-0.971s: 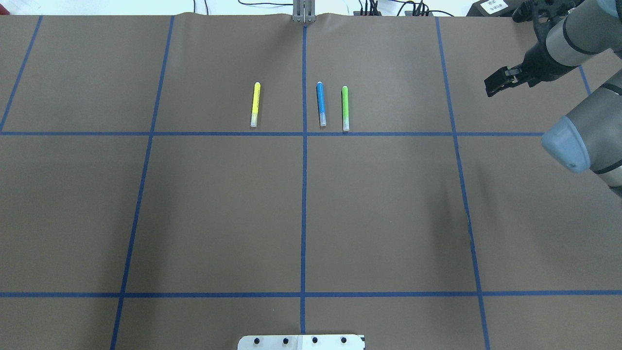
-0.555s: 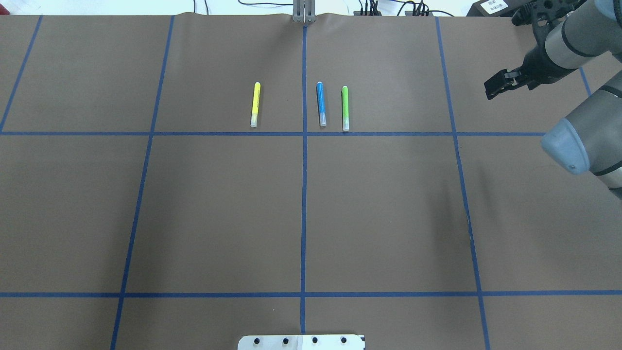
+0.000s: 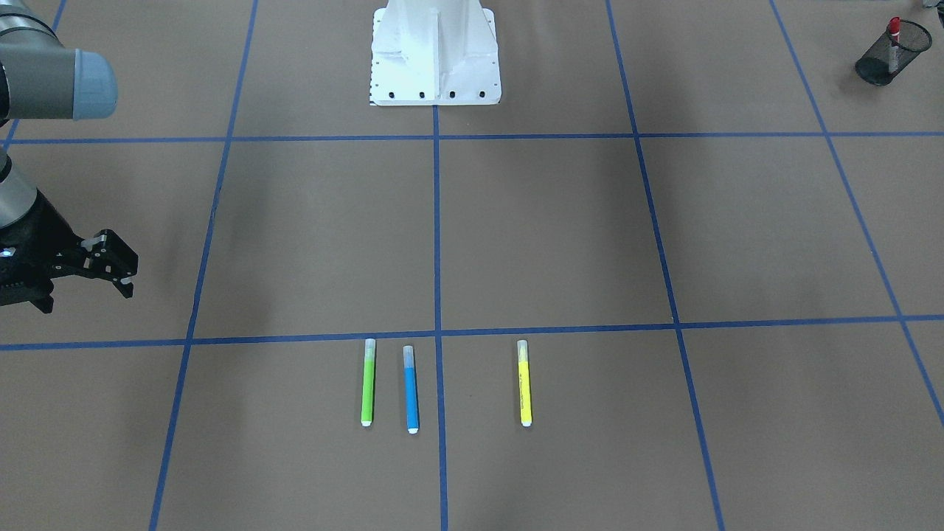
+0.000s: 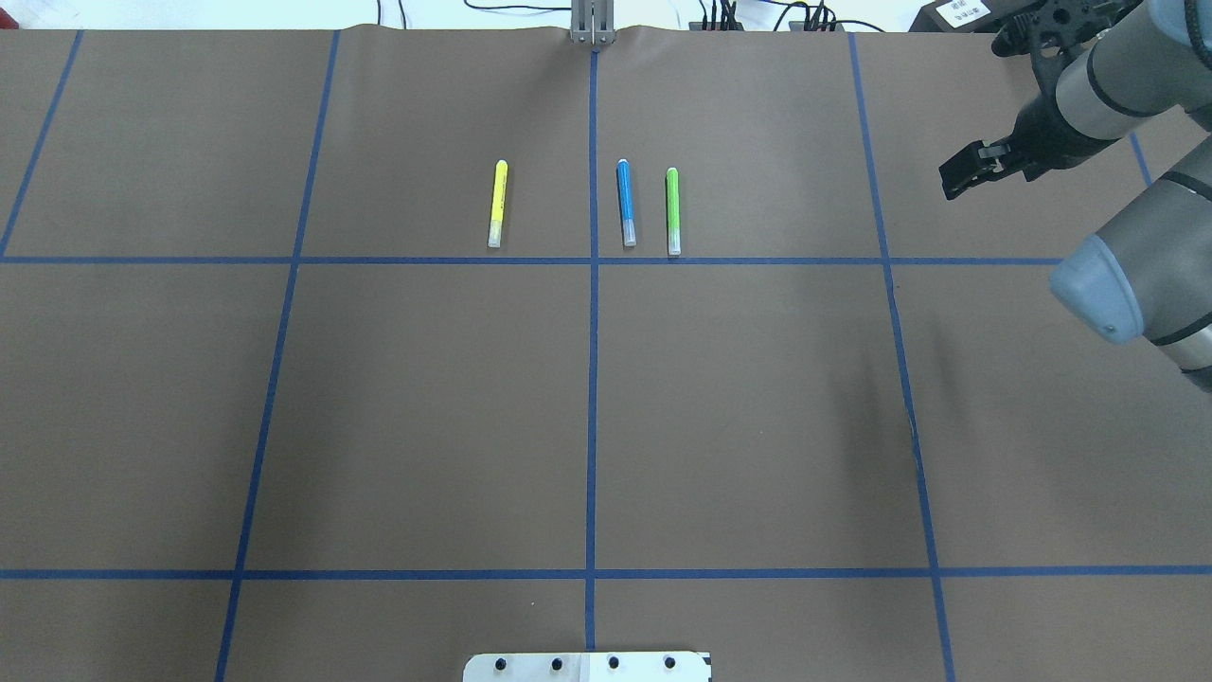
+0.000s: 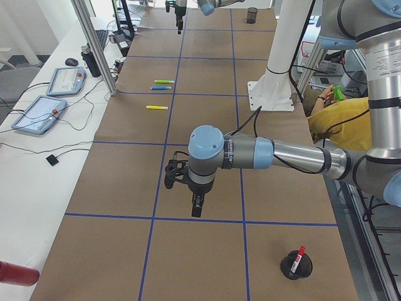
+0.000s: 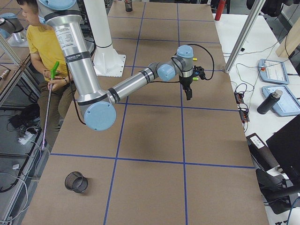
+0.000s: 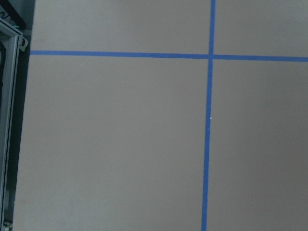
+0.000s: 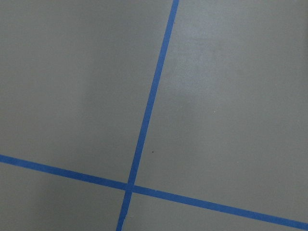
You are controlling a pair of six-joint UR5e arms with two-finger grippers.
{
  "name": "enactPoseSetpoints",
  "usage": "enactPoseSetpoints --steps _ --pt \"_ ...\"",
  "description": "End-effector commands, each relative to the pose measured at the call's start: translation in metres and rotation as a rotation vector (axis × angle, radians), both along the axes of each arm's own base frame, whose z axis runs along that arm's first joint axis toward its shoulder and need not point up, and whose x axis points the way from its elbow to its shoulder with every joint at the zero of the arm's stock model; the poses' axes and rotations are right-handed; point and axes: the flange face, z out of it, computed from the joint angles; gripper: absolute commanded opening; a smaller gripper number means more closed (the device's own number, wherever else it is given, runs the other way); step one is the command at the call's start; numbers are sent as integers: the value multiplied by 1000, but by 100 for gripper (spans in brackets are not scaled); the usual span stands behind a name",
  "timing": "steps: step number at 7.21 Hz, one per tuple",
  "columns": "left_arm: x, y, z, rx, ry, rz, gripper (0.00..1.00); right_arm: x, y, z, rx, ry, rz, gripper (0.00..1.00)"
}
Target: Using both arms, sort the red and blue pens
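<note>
Scanning left to right: the left gripper [image 5: 196, 208] hangs over the table [image 5: 119, 188] (can't tell if it's clenched), and the red pen [image 5: 299, 253] stands in a mesh cup [image 5: 289, 268] near it. The yellow pen [image 4: 496, 204], blue pen [image 4: 625, 202] and green pen [image 4: 672, 210] haven't budged this last second. The right gripper [image 4: 958, 178] crept a hair toward them, grip open, so I'd guess blue's next. It lies flat, well off to that gripper's left, long axis running straight away from the robot, clear cap facing the robot.
</note>
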Motion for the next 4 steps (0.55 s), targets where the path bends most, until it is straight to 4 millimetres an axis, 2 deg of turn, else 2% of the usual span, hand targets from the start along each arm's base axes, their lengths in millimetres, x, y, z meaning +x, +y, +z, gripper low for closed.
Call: enactPoseSetpoints --steps 1,2,3,4 --pt "12 -22 26 34 46 17 100 -11 1 -5 -8 -10 -1 100" --pt "21 -32 23 50 45 40 100 -22 3 -15 -26 -28 17 100" --pt "27 -33 23 55 45 55 100 -37 5 -29 -56 -54 44 100" --pt "27 -33 22 58 45 55 100 -68 4 -53 -88 -85 63 100"
